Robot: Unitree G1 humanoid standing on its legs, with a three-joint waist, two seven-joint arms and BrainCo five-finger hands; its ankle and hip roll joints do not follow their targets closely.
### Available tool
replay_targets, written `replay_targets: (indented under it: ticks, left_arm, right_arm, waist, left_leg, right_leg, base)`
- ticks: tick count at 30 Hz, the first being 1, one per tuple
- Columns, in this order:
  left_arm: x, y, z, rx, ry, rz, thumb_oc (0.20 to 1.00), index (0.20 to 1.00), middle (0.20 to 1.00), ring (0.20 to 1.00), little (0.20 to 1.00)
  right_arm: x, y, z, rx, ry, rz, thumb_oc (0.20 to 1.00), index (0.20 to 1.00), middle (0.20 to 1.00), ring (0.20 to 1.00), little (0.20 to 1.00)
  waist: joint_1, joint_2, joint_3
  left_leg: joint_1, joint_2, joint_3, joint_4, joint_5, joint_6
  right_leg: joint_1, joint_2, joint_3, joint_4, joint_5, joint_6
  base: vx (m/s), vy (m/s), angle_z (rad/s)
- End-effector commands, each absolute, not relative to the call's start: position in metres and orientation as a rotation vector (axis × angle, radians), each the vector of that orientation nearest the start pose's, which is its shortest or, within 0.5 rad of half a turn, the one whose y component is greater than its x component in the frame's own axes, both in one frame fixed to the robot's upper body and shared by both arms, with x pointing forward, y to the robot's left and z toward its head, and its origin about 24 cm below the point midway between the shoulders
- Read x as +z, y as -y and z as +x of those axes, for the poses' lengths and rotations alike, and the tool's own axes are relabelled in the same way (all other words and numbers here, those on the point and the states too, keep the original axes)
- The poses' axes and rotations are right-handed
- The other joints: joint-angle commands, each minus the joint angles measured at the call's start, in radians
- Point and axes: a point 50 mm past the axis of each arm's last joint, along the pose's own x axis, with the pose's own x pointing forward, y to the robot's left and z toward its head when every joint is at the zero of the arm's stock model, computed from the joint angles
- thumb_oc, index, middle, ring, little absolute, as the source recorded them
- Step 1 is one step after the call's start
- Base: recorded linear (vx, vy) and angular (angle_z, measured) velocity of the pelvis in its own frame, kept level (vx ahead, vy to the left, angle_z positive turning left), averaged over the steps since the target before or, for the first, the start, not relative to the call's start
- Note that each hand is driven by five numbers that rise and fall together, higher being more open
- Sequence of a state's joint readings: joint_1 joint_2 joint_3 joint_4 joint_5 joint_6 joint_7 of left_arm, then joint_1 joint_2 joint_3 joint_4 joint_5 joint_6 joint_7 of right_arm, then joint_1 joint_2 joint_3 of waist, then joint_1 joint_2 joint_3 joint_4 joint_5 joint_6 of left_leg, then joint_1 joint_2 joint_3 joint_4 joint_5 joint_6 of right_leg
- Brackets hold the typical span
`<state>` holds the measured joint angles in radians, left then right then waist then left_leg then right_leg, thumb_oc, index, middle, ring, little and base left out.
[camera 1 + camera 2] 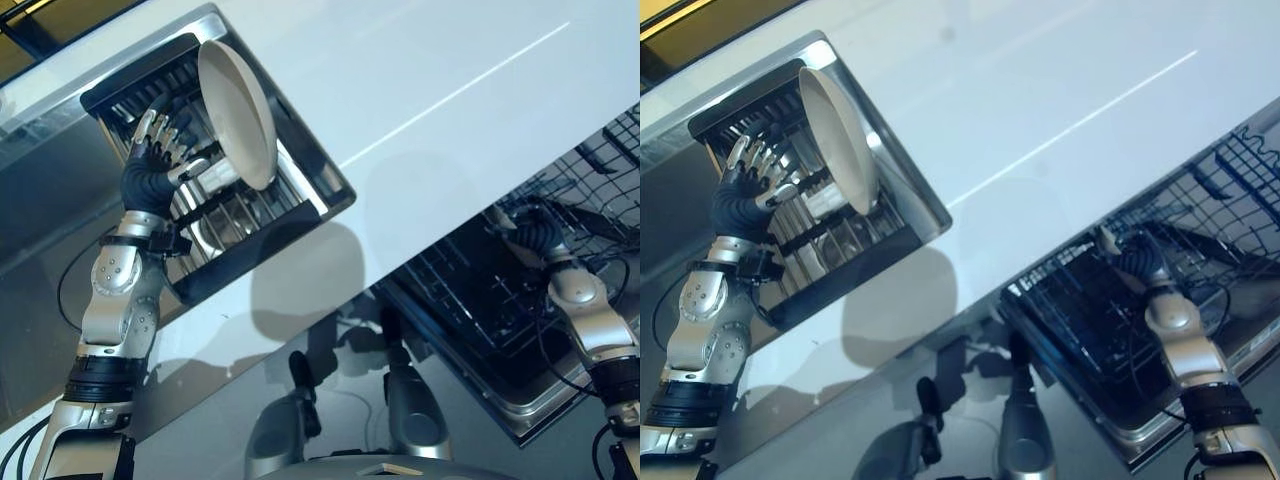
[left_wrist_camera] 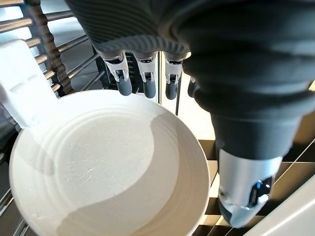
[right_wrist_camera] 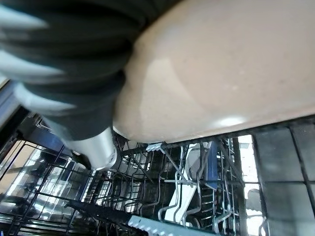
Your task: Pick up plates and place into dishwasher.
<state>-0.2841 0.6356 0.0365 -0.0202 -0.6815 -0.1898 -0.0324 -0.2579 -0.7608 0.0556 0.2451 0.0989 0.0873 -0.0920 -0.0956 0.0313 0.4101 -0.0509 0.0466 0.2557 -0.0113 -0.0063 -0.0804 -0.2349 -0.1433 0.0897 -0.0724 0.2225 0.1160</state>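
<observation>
Right now my left hand (image 1: 160,150) sits at the sink rack (image 1: 300,195), just beside the pale plate (image 1: 238,110) that stands on edge in the rack's wires. From the head I see its fingers spread and nearly straight, next to the plate's lower rim. In the left wrist view the dark tips hang just past the plate's (image 2: 106,164) far rim and the thumb lies off to the side of it. Nothing is pinched, so I read this hand as open and empty.

My right hand (image 1: 1135,260) is well away from the sink rack, down in the dark dishwasher basket (image 1: 1080,330). Its wrist view shows a second, tan plate (image 3: 221,64) pressed close against the hand above the basket's wire tines. I cannot tell how the fingers lie around it.

I judge the pale plate to be stiff, glazed and slippery, fairly heavy for its thin edge, and liable to chip against the wires. I would take it at the rim, thumb on the hollow face and fingers behind, then lift it straight out of the slot.
</observation>
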Motion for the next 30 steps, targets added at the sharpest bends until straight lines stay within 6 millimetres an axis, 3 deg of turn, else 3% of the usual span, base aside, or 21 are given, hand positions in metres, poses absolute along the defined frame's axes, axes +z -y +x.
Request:
replay_targets:
  ticks: [1, 6, 17, 27, 28, 29, 30]
  left_arm:
    - [0.192, -0.236, 0.289, -0.102, 0.584, -0.06, 1.0, 1.0, 1.0, 1.0, 1.0]
    - [0.195, -0.233, 0.294, -0.098, 0.589, -0.064, 1.0, 1.0, 1.0, 1.0, 1.0]
    - [0.191, -0.23, 0.293, -0.089, 0.592, -0.134, 1.0, 1.0, 1.0, 1.0, 1.0]
    - [0.188, -0.23, 0.288, -0.091, 0.589, -0.157, 1.0, 1.0, 1.0, 1.0, 1.0]
    - [0.188, -0.231, 0.288, -0.092, 0.59, -0.155, 1.0, 1.0, 1.0, 1.0, 1.0]
    - [0.188, -0.231, 0.288, -0.093, 0.59, -0.156, 1.0, 1.0, 1.0, 1.0, 1.0]
    - [0.188, -0.231, 0.288, -0.094, 0.591, -0.155, 1.0, 1.0, 1.0, 1.0, 1.0]
  right_arm:
    - [0.14, 0.315, 0.307, -0.27, -0.001, -0.711, 0.2, 0.2, 0.2, 0.2, 0.2]
    - [0.14, 0.324, 0.312, -0.359, -0.007, -0.635, 0.2, 0.2, 0.2, 0.2, 0.2]
    - [0.148, 0.356, 0.313, -0.554, -0.022, -0.561, 0.2, 0.2, 0.2, 0.2, 0.2]
    - [0.145, 0.37, 0.305, -0.625, -0.058, -0.544, 0.2, 0.2, 0.2, 0.2, 0.2]
    - [0.143, 0.371, 0.305, -0.624, -0.068, -0.541, 0.231, 0.231, 0.231, 0.231, 0.231]
    - [0.142, 0.372, 0.304, -0.622, -0.077, -0.537, 0.558, 0.558, 0.558, 0.558, 0.558]
    - [0.14, 0.372, 0.304, -0.624, -0.084, -0.533, 1.0, 1.0, 1.0, 1.0, 1.0]
  waist:
    - [0.011, 0.023, 0.063]
    - [0.016, 0.039, 0.076]
    - [0.02, 0.116, 0.095]
    - [0.012, 0.136, 0.096]
    - [0.013, 0.136, 0.095]
    - [0.013, 0.135, 0.094]
    - [0.013, 0.134, 0.092]
  left_leg:
    - [-0.122, -0.076, -0.047, 0.052, -0.019, 0.096]
    - [-0.138, -0.079, -0.049, 0.048, -0.01, 0.092]
    - [-0.146, -0.094, -0.05, 0.045, -0.001, 0.085]
    - [-0.147, -0.096, -0.04, 0.051, -0.002, 0.084]
    - [-0.146, -0.096, -0.039, 0.05, -0.002, 0.084]
    - [-0.144, -0.095, -0.038, 0.05, -0.003, 0.084]
    - [-0.142, -0.095, -0.038, 0.049, -0.004, 0.084]
  right_leg:
    - [-0.027, 0.048, -0.131, 0.136, -0.162, -0.03]
    - [-0.047, 0.042, -0.143, 0.14, -0.159, -0.031]
    - [-0.064, 0.019, -0.156, 0.144, -0.164, -0.034]
    - [-0.074, 0.013, -0.152, 0.155, -0.169, -0.036]
    - [-0.074, 0.013, -0.152, 0.155, -0.168, -0.036]
    - [-0.072, 0.013, -0.153, 0.155, -0.169, -0.036]
    - [-0.07, 0.013, -0.154, 0.154, -0.169, -0.036]
  base:
    - [0.0, 0.0, 0.0]
    - [-0.01, -0.015, 0.05]
    - [0.0, 0.041, 0.03]
    - [0.0, 0.01, -0.02]
    - [0.0, 0.0, 0.0]
    - [0.0, 0.0, 0.0]
    - [0.0, 0.0, 0.0]
